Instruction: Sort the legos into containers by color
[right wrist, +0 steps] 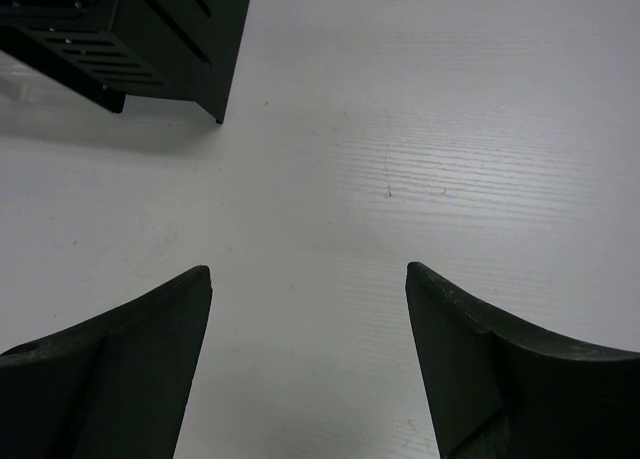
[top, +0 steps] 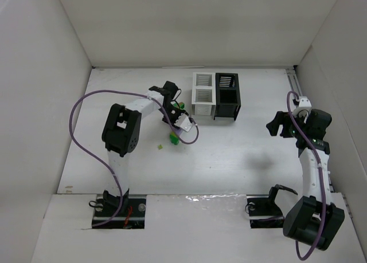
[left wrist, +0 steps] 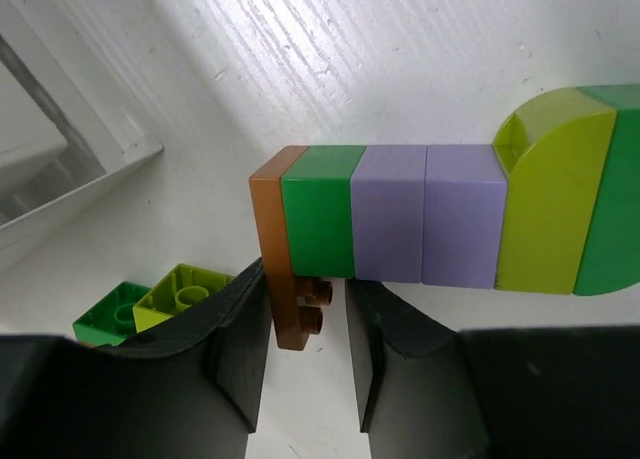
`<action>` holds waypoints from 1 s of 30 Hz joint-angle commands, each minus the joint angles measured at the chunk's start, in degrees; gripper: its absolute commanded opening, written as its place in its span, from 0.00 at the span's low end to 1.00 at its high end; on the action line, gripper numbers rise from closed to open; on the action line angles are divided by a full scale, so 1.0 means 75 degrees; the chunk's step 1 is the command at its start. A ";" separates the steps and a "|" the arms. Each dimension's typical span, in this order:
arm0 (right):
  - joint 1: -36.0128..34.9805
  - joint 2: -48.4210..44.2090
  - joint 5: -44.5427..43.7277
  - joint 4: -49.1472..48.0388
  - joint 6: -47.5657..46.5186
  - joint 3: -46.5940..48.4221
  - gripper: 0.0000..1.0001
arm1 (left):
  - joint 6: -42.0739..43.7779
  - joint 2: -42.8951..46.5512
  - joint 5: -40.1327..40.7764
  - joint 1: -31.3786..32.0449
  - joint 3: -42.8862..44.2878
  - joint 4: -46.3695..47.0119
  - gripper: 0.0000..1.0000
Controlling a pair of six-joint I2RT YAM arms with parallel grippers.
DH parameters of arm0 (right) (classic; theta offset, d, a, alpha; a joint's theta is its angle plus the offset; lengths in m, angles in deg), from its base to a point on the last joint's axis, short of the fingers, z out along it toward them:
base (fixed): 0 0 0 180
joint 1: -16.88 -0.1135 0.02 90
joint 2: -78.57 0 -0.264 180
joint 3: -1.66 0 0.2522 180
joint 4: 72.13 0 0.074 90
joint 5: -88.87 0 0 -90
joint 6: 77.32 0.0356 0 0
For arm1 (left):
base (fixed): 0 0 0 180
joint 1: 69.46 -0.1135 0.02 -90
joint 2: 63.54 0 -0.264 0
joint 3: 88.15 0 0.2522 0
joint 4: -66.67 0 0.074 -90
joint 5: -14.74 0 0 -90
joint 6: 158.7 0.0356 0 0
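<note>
I have the white table (top: 229,160) under both arms. The left arm (top: 140,105) is bent in toward the middle, and the right arm (top: 312,160) stands off along its own side.

The containers (top: 215,95) are one square block, with the two white bins on the left and the two black on the right. They sit just to the right of my left gripper and well to the left of my right one. On the left wrist view a white bin corner (left wrist: 70,169) shows ahead and to the left of the fingers. On the right wrist view a black bin (right wrist: 150,39) sits ahead and to the left.

The right gripper (right wrist: 308,269) hangs over bare table, its jaws wide apart and holding nothing.

The left gripper (left wrist: 308,349) is down at the legos. A stack (left wrist: 430,227) lies on its side across the view, just ahead of the fingertips: green, two lavender, yellow-green, green. Its left end is capped by a thin orange-brown brick (left wrist: 278,249), whose studded end reaches down between the jaws. The left finger (left wrist: 240,349) looks to be against it. The right finger (left wrist: 390,349) is a sliver off the studs, so I cannot tell whether it is pinched.

A joined green and yellow-green pair (left wrist: 150,304) lies just left of the left finger.

From above, a tiny yellow-green piece (top: 161,146) lies on the near side of that gripper.
</note>
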 commanded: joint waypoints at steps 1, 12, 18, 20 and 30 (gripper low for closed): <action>-0.0015 -0.0015 0.0132 -0.0082 -0.0051 0.0114 0.83 | 0.0374 -0.0059 -0.0089 0.0118 0.0185 -0.0578 0.30; -0.0015 -0.0143 0.0390 -0.0011 0.0111 0.0255 0.77 | -0.1157 0.0056 -0.0182 0.0189 0.0092 -0.0380 0.00; -0.0225 -0.0776 0.0904 -0.0304 0.0932 0.0115 0.77 | -0.4679 0.1683 -0.1553 -0.0092 -0.1099 0.0732 0.00; -0.0424 -0.0858 0.0975 -0.0456 0.1307 0.0114 0.77 | -0.5679 0.2773 -0.1554 -0.0162 -0.1769 0.1816 0.00; -0.3037 -0.0661 0.0040 -0.1708 0.2620 0.0430 0.75 | -1.1598 0.5579 0.1044 0.0165 -0.3627 0.5621 0.00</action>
